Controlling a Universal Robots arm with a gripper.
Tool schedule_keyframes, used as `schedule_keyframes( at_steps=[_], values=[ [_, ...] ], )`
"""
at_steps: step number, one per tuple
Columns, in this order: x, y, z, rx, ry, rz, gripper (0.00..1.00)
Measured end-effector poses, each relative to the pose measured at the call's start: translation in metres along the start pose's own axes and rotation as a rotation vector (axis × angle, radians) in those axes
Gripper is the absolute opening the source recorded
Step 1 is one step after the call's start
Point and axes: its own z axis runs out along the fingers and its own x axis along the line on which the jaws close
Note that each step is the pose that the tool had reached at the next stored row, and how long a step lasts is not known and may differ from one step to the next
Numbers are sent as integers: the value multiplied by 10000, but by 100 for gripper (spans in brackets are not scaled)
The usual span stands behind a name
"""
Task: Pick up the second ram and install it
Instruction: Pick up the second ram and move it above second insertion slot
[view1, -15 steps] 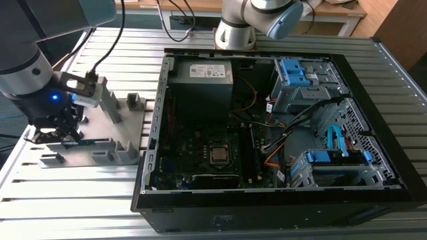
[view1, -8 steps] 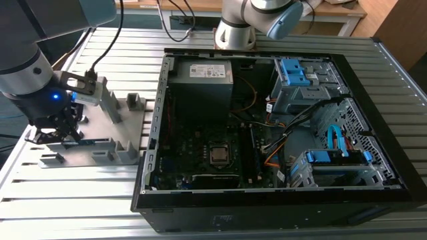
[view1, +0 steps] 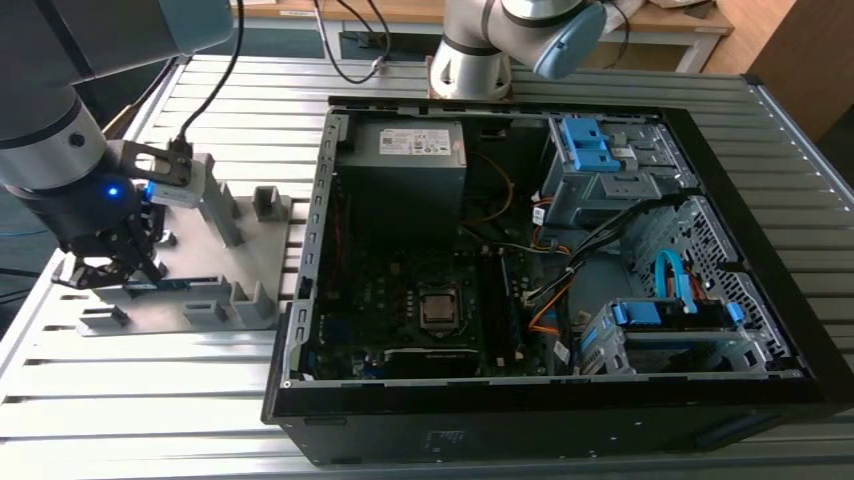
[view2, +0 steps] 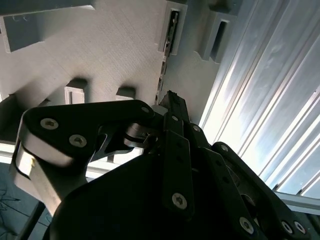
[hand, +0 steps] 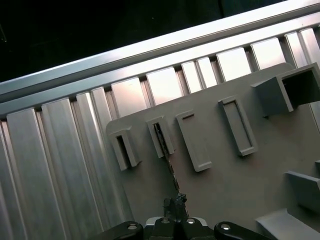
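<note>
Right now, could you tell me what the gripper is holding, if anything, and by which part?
The gripper appears shut on nothing; the ram stands in a slot of the fixture.

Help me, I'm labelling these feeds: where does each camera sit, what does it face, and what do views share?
Exterior view: high up, looking down on slatted table, open computer case and grey plate; the arm and gripper stand over the plate.
First wrist view: on the arm, looking past the gripper at the plate and an edge-on memory stick.
Second wrist view: on the arm, behind the gripper's dark linkage, facing the plate.
Shared: all show gripper, plate, table; both wrist views show the memory stick.
</note>
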Motion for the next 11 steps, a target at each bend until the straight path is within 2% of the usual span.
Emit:
schedule_keyframes(
  at_steps=[11],
  values=[
    [0,0,0,2,33,-788,10]
  ],
)
